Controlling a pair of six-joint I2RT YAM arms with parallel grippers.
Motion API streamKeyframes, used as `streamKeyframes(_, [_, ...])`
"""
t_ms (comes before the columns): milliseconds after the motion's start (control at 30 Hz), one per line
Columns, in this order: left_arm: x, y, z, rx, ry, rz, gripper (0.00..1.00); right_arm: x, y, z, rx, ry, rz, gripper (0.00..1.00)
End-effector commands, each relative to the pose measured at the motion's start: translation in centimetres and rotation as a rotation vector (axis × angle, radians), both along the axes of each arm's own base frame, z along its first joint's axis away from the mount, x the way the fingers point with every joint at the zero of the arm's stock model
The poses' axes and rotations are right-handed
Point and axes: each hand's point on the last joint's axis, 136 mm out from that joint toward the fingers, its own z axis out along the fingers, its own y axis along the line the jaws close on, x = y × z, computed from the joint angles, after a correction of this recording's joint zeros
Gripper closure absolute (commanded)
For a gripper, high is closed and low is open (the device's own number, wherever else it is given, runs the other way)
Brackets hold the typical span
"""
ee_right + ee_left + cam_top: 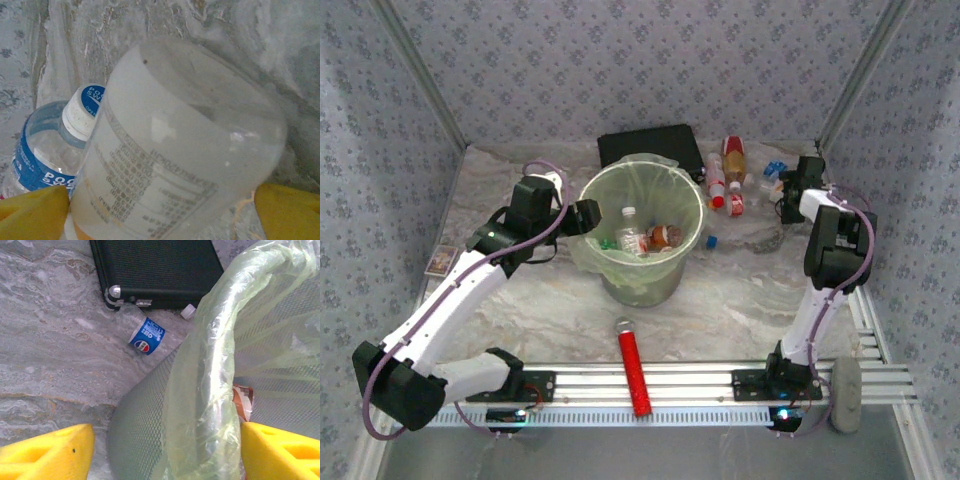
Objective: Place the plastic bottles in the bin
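Showing 1 bin point(640, 285), 1 case point(650, 148), 1 cylinder point(634, 370).

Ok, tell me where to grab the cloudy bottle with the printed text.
Take the cloudy bottle across its round body at the printed band, coming down from above. It seems to lie on its side, and the blue-labelled bottle crowds one flank, so the right gripper should span its width.

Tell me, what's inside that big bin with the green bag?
A clear white-capped bottle, an amber-brown bottle and something green lie inside the bin. Anything beneath them is hidden.
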Motion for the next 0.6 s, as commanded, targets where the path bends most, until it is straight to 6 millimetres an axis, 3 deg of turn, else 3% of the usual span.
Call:
streamKeyframes(0, [-0.3, 1.1, 0.2, 0.049, 0.006, 0.017, 0.24, -0.8, -0.8, -1.0, 0.001, 0.021, -0.040, 0.07])
streamKeyframes(233, [-0.1, 0.8, 0.1, 0.044, 0.010, 0.015, 0.24, -2.1, -2.0, -1.6, 0.003, 0.017, -0.059, 0.22])
streamKeyframes(433, [0.0, 0.7, 0.1, 0.041, 0.011, 0.012, 0.24, -3.9, -2.1, -0.3, -0.017, -0.006, -0.044, 0.32])
streamKeyframes(567, [-0.2, 0.8, 0.1, 0.040, 0.009, 0.012, 0.24, -4.7, -2.2, 2.1, -0.053, -0.041, -0.021, 0.33])
